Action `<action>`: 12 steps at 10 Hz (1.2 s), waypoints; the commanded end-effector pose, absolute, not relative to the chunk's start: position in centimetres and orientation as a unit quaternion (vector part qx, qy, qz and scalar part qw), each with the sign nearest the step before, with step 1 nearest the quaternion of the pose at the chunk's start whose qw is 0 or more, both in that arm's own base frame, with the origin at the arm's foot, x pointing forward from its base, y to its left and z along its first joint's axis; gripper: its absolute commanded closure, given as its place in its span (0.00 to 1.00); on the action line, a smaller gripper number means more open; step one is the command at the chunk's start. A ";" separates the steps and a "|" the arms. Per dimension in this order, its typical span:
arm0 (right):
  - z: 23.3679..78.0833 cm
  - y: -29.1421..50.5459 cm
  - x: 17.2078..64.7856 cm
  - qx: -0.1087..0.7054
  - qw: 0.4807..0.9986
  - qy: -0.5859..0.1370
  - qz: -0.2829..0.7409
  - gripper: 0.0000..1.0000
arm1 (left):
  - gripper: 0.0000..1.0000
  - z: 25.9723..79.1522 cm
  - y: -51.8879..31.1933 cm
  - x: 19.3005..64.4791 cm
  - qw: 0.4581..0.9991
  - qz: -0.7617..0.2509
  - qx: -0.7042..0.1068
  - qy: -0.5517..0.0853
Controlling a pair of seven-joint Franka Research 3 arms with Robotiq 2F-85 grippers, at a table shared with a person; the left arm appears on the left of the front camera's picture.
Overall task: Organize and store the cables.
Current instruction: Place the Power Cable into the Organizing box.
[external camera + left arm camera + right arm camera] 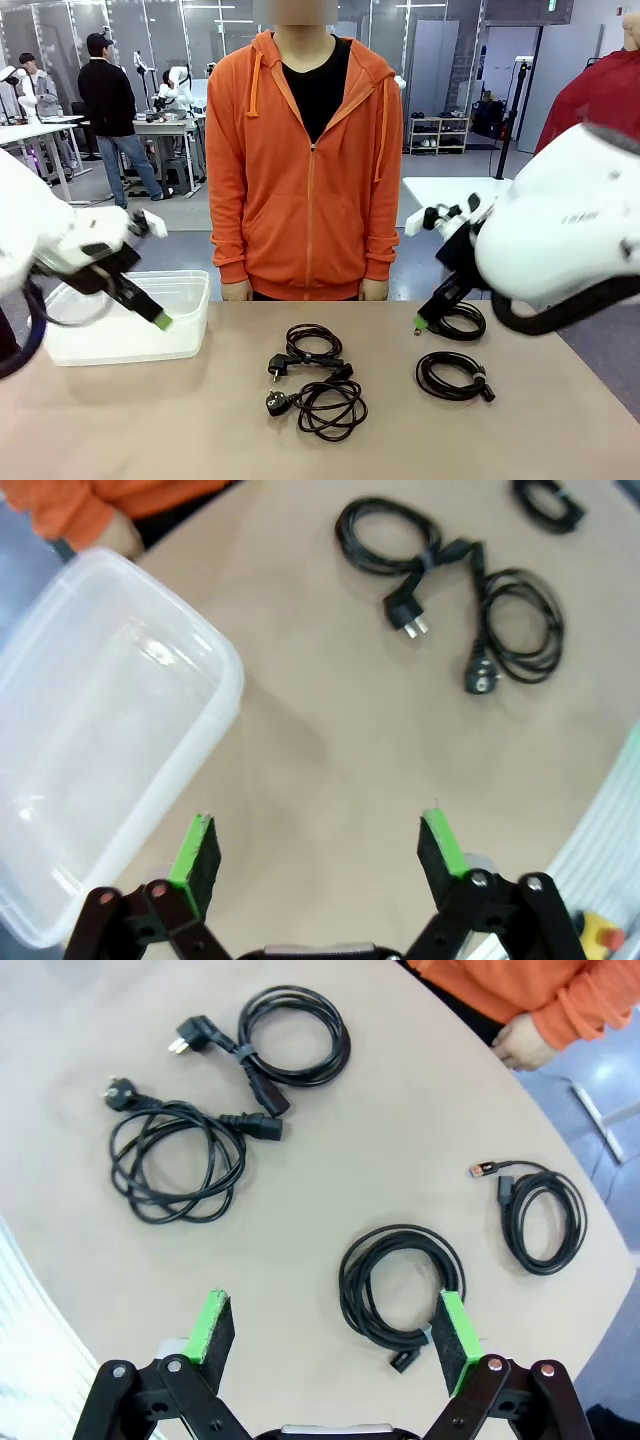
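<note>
Beige table (200, 430) in an open lab room, with a person in an orange hoodie (305, 170) standing at the far side, hands low by the edge. Front view: clear plastic tub (120, 345) at the robot's left, nothing showing inside it. Four coiled black cables lie loose on the tabletop, none in the tub. The far middle cable (313, 345) and the near middle cable (328, 405) lie close together, each with a plug end. The near right cable (450, 375) lies apart, and the far right cable (462, 320) is partly behind the right arm. Left wrist view: left gripper (318, 830) hovers over bare table just beside the tub's corner, jaws spread wide, nothing between them, the middle cables well apart from it. Right wrist view: right gripper (333, 1310) hangs above the near right cable, jaws wide, holding nothing, no contact visible. Status, as judged: storing not begun. All four cables are left to lift and carry into the tub. The coils are already wound, though whether ties hold them cannot be told.
</note>
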State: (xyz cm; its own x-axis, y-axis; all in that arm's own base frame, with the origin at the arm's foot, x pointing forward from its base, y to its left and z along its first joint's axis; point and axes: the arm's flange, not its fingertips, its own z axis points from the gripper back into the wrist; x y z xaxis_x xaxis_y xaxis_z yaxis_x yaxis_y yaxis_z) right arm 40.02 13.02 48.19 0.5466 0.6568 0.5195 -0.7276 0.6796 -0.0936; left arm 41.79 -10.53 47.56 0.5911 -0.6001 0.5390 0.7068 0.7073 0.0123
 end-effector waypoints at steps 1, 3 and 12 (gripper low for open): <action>51.1 10.0 39.9 0.098 0.863 -0.254 0.427 0.00 | 0.00 51.2 -6.9 42.4 0.862 -0.416 -0.125 -0.262; 54.2 6.9 38.9 0.133 0.845 -0.263 0.446 0.00 | 0.00 54.5 -4.2 41.7 0.832 -0.443 -0.126 -0.309; 61.2 0.8 34.2 0.138 0.861 -0.316 0.373 0.00 | 0.00 62.9 1.9 36.8 0.896 -0.342 -0.047 -0.279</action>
